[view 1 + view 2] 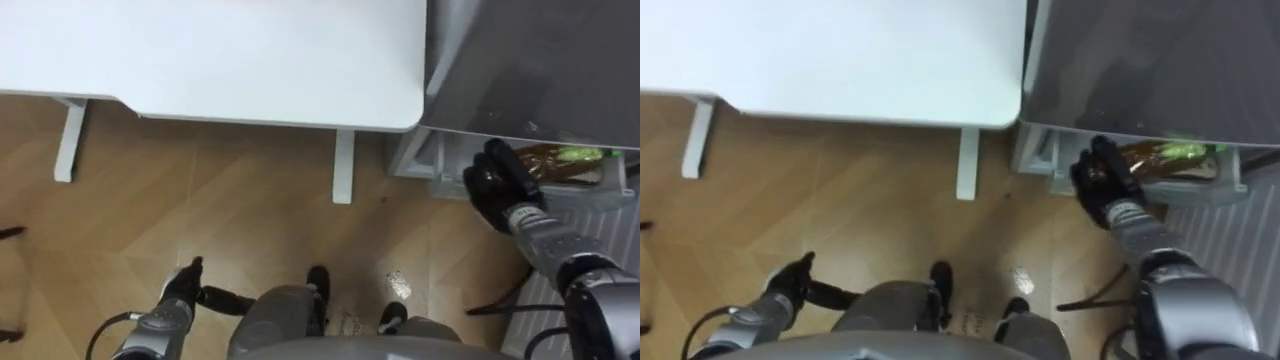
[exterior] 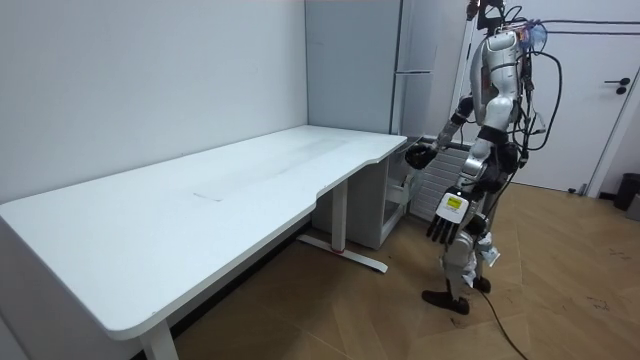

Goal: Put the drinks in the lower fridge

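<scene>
**Humanoid reaches into lower fridge, drink at its fingertips**

A two-legged robot stands on a wood-plank floor (image 1: 200,190) at the rounded corner of a smooth white table (image 1: 250,60). Two slim, square white legs (image 1: 343,165) of the table show below the top. The robot faces a tall fridge (image 1: 540,70) with a flat, matt grey front. Its right arm stretches forward and puts the black right hand (image 1: 505,190) at the mouth of a pale plastic drawer (image 1: 430,165), which stands open at the bottom of the fridge. A bottle (image 1: 565,160) lies on its side in that drawer. It is a long, rounded bottle with an amber body and a bright green patch near its far end. The hand overlaps the near end of the bottle, and the fingers grip it. The left hand (image 1: 185,285) hangs low beside the robot's hip, well away from the fridge. It holds nothing, and in the room view its dark fingers are loose and point down at the floor
</scene>
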Controlling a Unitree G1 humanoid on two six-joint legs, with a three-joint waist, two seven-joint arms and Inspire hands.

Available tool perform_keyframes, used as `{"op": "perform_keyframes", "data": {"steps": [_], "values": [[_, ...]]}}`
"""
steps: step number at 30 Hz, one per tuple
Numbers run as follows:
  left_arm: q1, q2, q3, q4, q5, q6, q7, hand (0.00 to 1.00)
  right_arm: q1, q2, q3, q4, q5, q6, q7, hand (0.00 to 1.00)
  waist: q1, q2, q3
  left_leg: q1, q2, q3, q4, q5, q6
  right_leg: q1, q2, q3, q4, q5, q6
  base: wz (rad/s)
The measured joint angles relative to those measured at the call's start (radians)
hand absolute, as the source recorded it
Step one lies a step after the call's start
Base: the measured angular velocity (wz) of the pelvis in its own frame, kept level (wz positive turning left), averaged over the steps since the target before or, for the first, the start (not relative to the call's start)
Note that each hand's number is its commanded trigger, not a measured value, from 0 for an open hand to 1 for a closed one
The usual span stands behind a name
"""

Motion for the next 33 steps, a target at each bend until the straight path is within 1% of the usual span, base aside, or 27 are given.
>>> {"op": "perform_keyframes", "data": {"steps": [1,4,5,6,7,11,14,17,18,19,23,26,30,31,33], "values": [[-0.005,0.006,0.000,0.001,0.001,0.000,0.001,0.00,-0.016,-0.008,0.000,0.000,-0.001,0.002,-0.002,1.00,0.000,-0.009,0.0056,-0.014,-0.001,0.002,-0.011,0.011,-0.001,-0.028,-0.004,0.002,0.014,-0.001,-0.003,-0.05],[-0.007,0.010,-0.001,0.000,0.000,-0.001,0.004,0.00,-0.064,-0.028,0.001,0.017,-0.001,0.006,-0.024,1.00,0.001,-0.022,0.0138,-0.052,-0.001,0.004,-0.020,0.029,-0.001,-0.081,-0.006,0.006,0.035,0.001,-0.009,-0.04],[-0.007,0.010,-0.001,-0.001,0.000,-0.003,0.004,0.00,-0.066,-0.032,0.000,0.020,0.000,0.007,-0.029,1.00,0.001,-0.024,0.0148,-0.058,0.000,0.005,-0.020,0.030,-0.001,-0.089,-0.007,0.006,0.039,0.001,-0.009,0.00],[-0.008,0.011,-0.001,-0.001,-0.001,-0.003,0.008,0.00,-0.074,-0.037,0.000,0.023,0.001,0.007,-0.044,1.00,0.003,-0.028,0.0175,-0.070,0.002,0.009,-0.020,0.034,0.000,-0.105,-0.008,0.007,0.046,0.001,-0.009,-0.04],[-0.008,0.014,-0.001,-0.001,-0.001,-0.003,0.009,0.00,-0.090,-0.041,-0.001,0.022,0.000,0.007,-0.061,1.00,0.003,-0.030,0.0179,-0.088,0.002,0.013,-0.020,0.039,0.001,-0.125,-0.008,0.010,0.050,0.003,-0.013,-0.05],[-0.017,0.028,0.000,0.003,-0.001,-0.003,0.011,0.00,-0.141,-0.054,-0.002,0.022,0.002,0.007,-0.104,1.00,0.001,-0.041,0.0213,-0.115,0.001,0.026,-0.033,0.056,0.005,-0.174,-0.014,0.024,0.076,0.003,-0.014,-0.07],[-0.022,0.033,0.000,0.005,0.000,-0.003,0.020,0.00,-0.155,-0.058,-0.002,0.022,0.001,0.015,-0.131,1.00,0.002,-0.046,0.0202,-0.122,0.001,0.028,-0.034,0.058,0.006,-0.184,-0.015,0.028,0.079,0.003,-0.014,0.00],[-0.025,0.034,0.000,0.004,0.000,-0.004,0.030,0.00,-0.168,-0.059,-0.002,0.022,0.001,0.016,-0.148,1.00,0.002,-0.048,0.0191,-0.130,0.001,0.030,-0.033,0.060,0.006,-0.198,-0.017,0.032,0.090,0.003,-0.014,-0.02],[-0.026,0.034,0.000,0.005,-0.001,-0.003,0.030,0.00,-0.177,-0.059,-0.001,0.022,0.001,0.016,-0.154,0.91,0.000,-0.048,0.0191,-0.135,0.001,0.031,-0.033,0.063,0.007,-0.207,-0.021,0.030,0.099,0.001,-0.014,0.00],[-0.027,0.034,0.000,0.004,-0.001,-0.004,0.030,0.00,-0.180,-0.060,-0.002,0.022,0.001,0.016,-0.158,0.00,-0.001,-0.048,0.0191,-0.136,0.001,0.034,-0.033,0.064,0.008,-0.212,-0.026,0.027,0.107,0.000,-0.015,0.00],[-0.027,0.036,-0.001,0.005,-0.001,-0.003,0.033,0.00,-0.181,-0.065,-0.002,0.022,0.001,0.017,-0.167,0.00,0.002,-0.048,0.0191,-0.136,0.000,0.038,-0.030,0.066,0.011,-0.217,-0.031,0.028,0.117,-0.004,-0.014,0.00],[-0.027,0.039,-0.001,0.013,-0.001,-0.002,0.040,0.00,-0.181,-0.075,-0.002,0.023,0.001,0.027,-0.183,0.00,0.011,-0.048,0.0192,-0.138,0.000,0.038,-0.029,0.068,0.011,-0.219,-0.033,0.027,0.122,-0.007,-0.015,0.00],[-0.027,0.039,-0.002,0.020,-0.001,-0.001,0.052,0.00,-0.182,-0.090,-0.002,0.022,0.001,0.027,-0.183,0.00,0.016,-0.049,0.0195,-0.145,-0.005,0.038,-0.029,0.071,0.011,-0.234,-0.040,0.023,0.141,-0.016,-0.017,0.04],[-0.027,0.039,-0.005,0.021,-0.001,-0.001,0.053,0.00,-0.182,-0.092,-0.002,0.021,0.001,0.027,-0.182,0.00,0.015,-0.050,0.0199,-0.145,-0.011,0.038,-0.029,0.071,0.011,-0.236,-0.043,0.023,0.148,-0.019,-0.017,0.04],[-0.029,0.039,-0.008,0.020,0.000,-0.002,0.053,0.00,-0.186,-0.096,-0.002,0.021,0.000,0.027,-0.185,0.00,0.016,-0.052,0.0205,-0.146,-0.012,0.038,-0.029,0.072,0.012,-0.237,-0.044,0.023,0.149,-0.020,-0.017,0.00]]}}
